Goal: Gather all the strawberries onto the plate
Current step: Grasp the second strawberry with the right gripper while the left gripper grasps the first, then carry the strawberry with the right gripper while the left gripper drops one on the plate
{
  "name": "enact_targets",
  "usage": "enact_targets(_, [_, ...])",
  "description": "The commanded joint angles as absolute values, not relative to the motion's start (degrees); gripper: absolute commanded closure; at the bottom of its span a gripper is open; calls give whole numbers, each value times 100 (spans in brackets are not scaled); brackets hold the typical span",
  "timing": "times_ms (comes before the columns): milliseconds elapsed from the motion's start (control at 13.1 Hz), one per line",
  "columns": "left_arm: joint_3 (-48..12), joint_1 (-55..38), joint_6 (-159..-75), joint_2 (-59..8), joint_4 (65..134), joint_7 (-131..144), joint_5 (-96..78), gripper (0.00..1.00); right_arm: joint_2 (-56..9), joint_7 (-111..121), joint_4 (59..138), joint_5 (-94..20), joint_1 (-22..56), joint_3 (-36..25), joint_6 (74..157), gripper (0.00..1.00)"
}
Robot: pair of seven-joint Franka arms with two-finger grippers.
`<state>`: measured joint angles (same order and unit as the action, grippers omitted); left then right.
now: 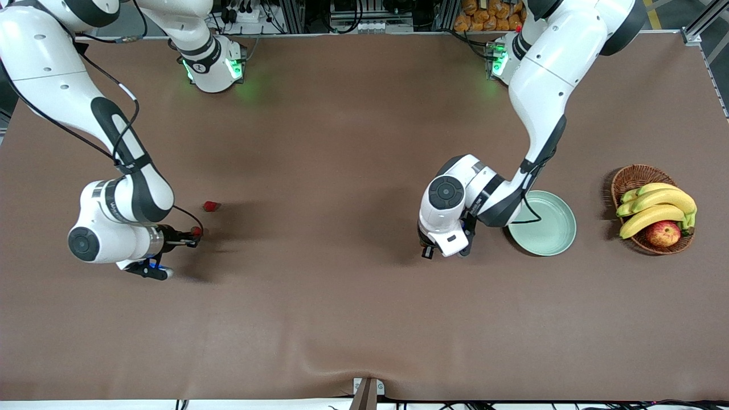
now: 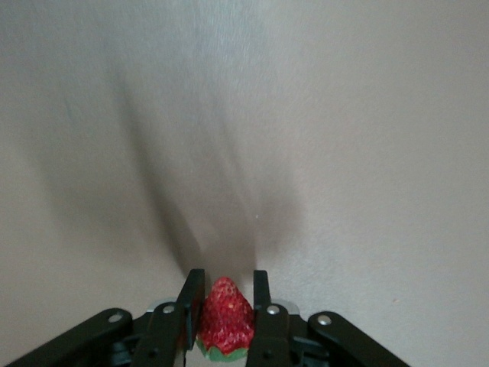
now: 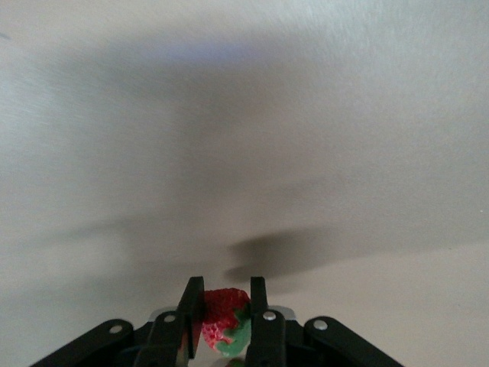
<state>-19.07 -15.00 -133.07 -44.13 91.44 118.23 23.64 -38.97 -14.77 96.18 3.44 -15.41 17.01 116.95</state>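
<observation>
Left wrist view: fingers [image 2: 191,306] clamp strawberry [image 2: 226,317] (front hides it).

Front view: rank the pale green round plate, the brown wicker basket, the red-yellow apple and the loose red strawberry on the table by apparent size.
1-2. Pale green round plate and brown wicker basket: about alike, basket partly covered by fruit.
3. Red-yellow apple.
4. Loose red strawberry.
</observation>
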Motion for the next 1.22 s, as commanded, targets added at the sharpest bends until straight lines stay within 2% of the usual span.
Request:
enact_targets(0, [-1986,-1248,-12825,-3659,9780,11656,2540,100,-3797,-1503,9159,10,-1450,1731,11181,100])
enact_targets(229, [-1995,-1021,-12079,-2929,10518,10919,2540,100,-3806,-1677,8922,-428,-1389,1731,10961,100])
enact_targets(534, [-2004,-783,-11374,-2340,11239,9576,2540,100,-3823,-2976,8543,-1071,-697,1731,10863,100])
enact_targets(763, [-2013,-274,-11364,-1943,11689,8178,2540,100,-3937,-3681,8429,-1562,-203,1731,11230,100])
enact_targets(992, [-2013,130,-11452,-1968,11742,7026,2549,100,-3990,-4523,8429,-1916,377,1723,11801,100])
enact_targets(1145, [-2013,490,-11819,-2039,11742,6087,2540,100,-4060,-5104,8429,-2169,849,1723,12276,100])
